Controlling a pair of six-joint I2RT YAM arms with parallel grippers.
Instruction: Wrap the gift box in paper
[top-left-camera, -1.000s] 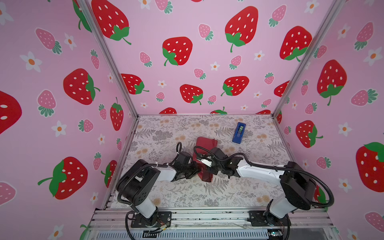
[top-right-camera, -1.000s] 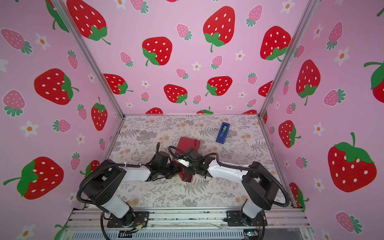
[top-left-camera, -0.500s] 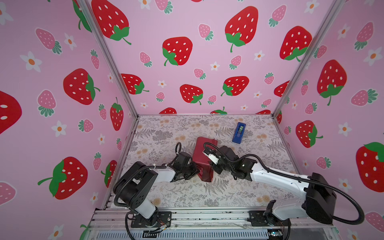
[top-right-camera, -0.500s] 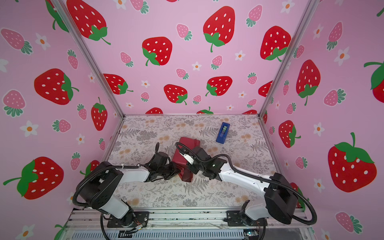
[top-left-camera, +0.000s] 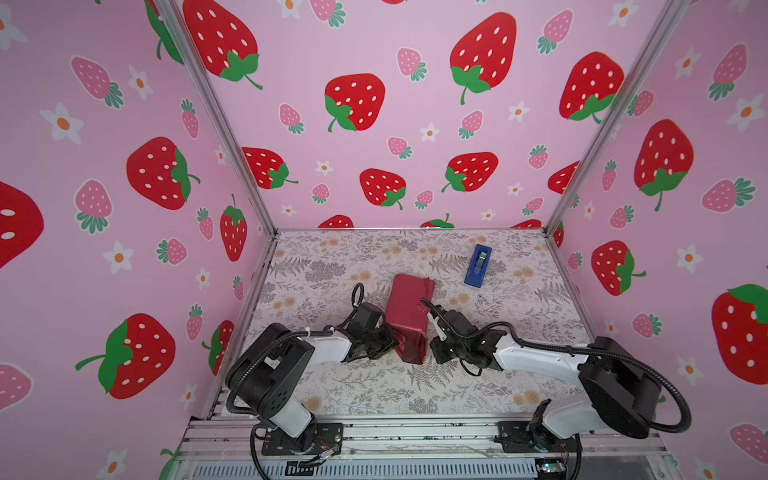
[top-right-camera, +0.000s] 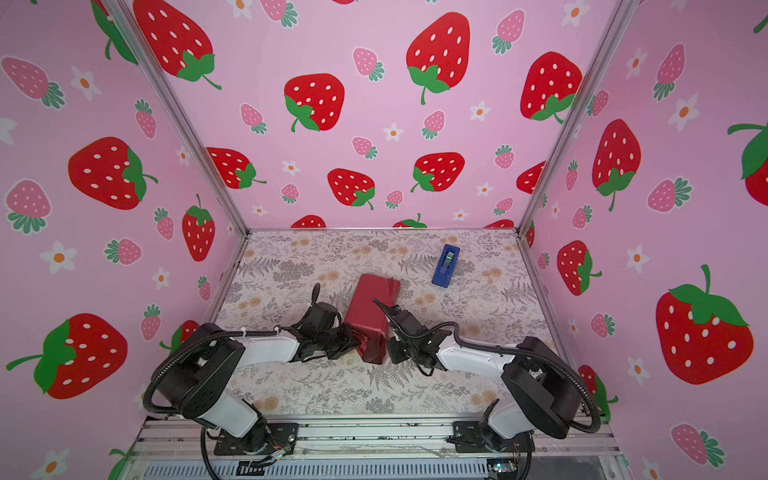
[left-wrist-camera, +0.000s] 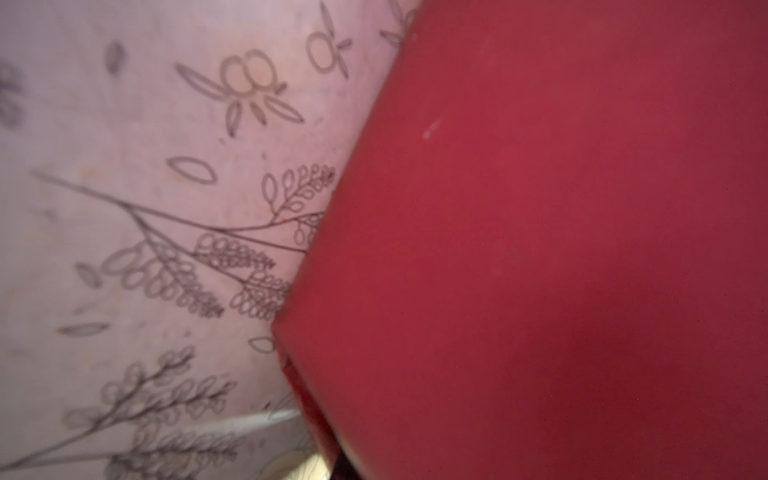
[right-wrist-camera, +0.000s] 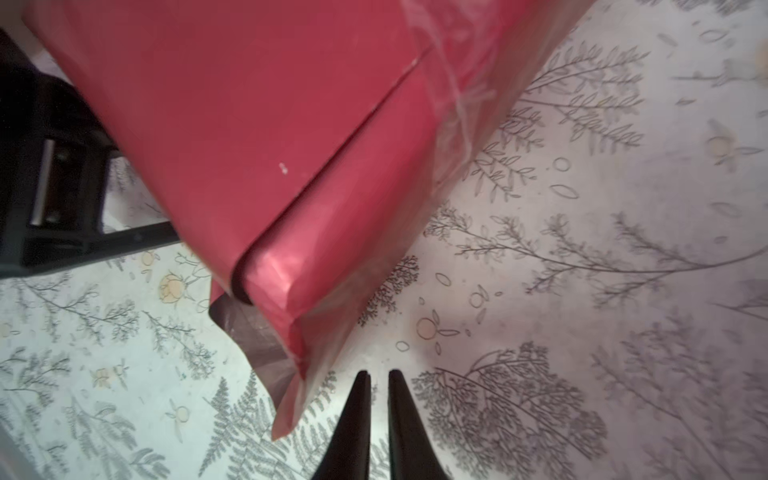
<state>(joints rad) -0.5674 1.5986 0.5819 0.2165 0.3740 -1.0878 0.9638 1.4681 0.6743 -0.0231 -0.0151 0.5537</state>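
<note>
The paper (top-left-camera: 409, 316) (top-right-camera: 370, 320), crimson, lies folded round a long parcel in the middle of the table; the gift box is hidden inside it. Its near end is loose, with a maroon inner flap (right-wrist-camera: 253, 336) sticking out. My left gripper (top-left-camera: 390, 343) sits at the parcel's near left corner, shut, and seems to pinch the paper's edge there. Red paper (left-wrist-camera: 540, 249) fills the right part of the left wrist view and hides the jaws. My right gripper (right-wrist-camera: 378, 374) (top-left-camera: 434, 349) is moving beside the near right corner, shut on nothing, a little apart from the paper.
A bright blue tape dispenser (top-left-camera: 478, 266) (top-right-camera: 445, 266) lies at the back right of the floral table (top-left-camera: 332, 266). Clear tape (right-wrist-camera: 457, 83) crinkles over the parcel's far end. Pink strawberry walls close the table in on three sides.
My right gripper has drawn back from over the parcel to its near right side and has closed. The left gripper and the parcel have stayed put.
</note>
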